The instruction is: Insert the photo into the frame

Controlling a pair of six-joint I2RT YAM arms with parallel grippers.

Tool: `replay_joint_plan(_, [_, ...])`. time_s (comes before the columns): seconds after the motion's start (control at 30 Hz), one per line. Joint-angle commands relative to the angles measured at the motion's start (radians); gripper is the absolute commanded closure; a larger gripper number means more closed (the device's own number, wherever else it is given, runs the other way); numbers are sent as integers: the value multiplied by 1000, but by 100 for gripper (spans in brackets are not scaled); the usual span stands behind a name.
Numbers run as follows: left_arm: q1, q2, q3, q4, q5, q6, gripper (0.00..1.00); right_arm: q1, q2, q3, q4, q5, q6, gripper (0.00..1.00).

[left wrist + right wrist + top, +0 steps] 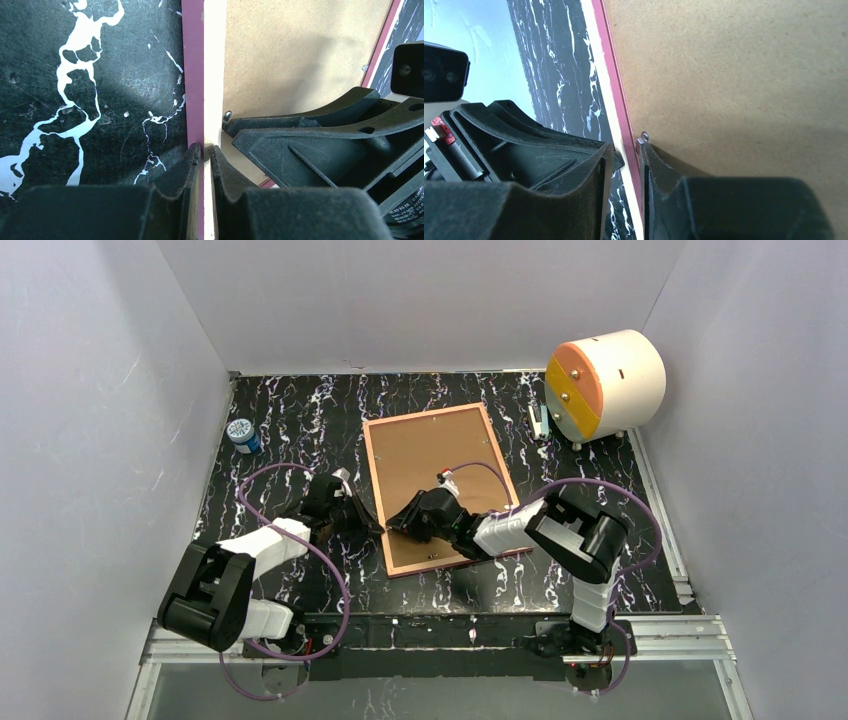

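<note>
The frame (372, 480) lies face down in the middle of the table, its pink rail around a brown backing board (430, 455). The photo is hidden. My left gripper (368, 523) is shut on the frame's left rail (197, 75), its fingertips together against it (206, 148). My right gripper (398, 525) reaches across the board to the same rail. Its jaws stand apart (626, 150) with the rail (611, 90) running between them. The inner fingertip rests against a small metal tab (643, 136) at the board's edge.
A white drum with an orange and yellow face (605, 385) stands at the back right, with a small pale object (541, 422) beside it. A small blue-lidded jar (243, 435) sits at the back left. White walls close in three sides.
</note>
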Motion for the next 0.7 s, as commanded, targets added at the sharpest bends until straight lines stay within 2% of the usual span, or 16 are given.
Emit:
replay_joint_plan(0.0, [-18, 57, -50, -141, -39, 29, 100, 0, 33, 42, -24, -7, 10, 66])
replay_joint_plan(0.43, [-18, 61, -71, -121, -20, 22, 100, 0, 79, -9, 188, -27, 33, 67])
replay_joint_plan(0.67, [-18, 45, -59, -148, -46, 30, 100, 2, 31, -41, 184, -12, 29, 68])
